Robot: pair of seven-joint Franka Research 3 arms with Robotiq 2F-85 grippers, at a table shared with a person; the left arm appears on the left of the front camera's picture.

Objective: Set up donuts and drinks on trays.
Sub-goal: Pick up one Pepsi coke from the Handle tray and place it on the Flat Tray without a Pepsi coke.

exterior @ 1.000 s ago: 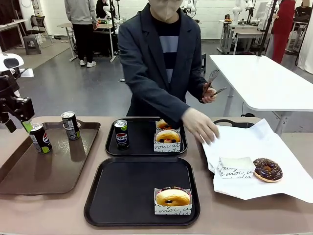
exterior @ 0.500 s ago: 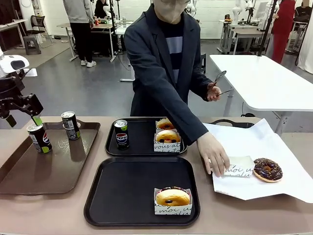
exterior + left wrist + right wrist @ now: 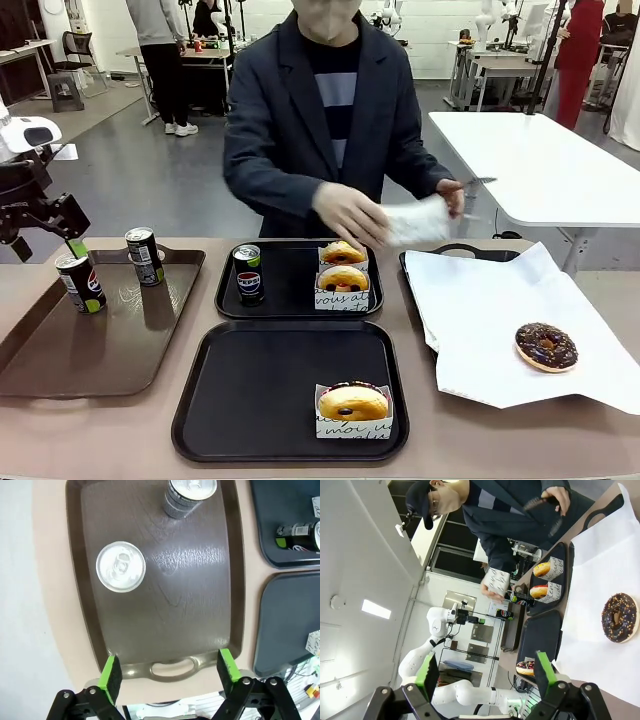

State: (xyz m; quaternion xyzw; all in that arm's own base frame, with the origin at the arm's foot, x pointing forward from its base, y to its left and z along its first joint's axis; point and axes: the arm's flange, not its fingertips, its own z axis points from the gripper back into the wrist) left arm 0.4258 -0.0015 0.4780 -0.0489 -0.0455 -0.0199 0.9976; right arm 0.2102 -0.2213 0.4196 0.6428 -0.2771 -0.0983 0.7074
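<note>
Two black trays lie mid-table. The far tray (image 3: 290,298) holds a Pepsi can (image 3: 248,274) and two boxed glazed donuts (image 3: 343,283). On the near tray (image 3: 255,390) sits one boxed glazed donut (image 3: 352,404). A chocolate donut (image 3: 546,346) lies unboxed on white paper. The person holds a white paper box (image 3: 415,222) at waist height and tongs (image 3: 472,184) in the other hand. My left gripper (image 3: 50,245) hangs open above a can (image 3: 80,283) on the brown tray; that can (image 3: 120,566) sits ahead of the left gripper (image 3: 170,672). My right gripper (image 3: 485,672) is open, empty.
The brown tray (image 3: 95,350) at the left carries a second can (image 3: 144,256). The white paper (image 3: 480,320) covers a tray at the right and overhangs the tray edge. A white table stands behind the person.
The person's hand reached to the paper, took the empty white box beside the chocolate donut and lifted it to waist height. My left gripper shifted slightly above the can.
</note>
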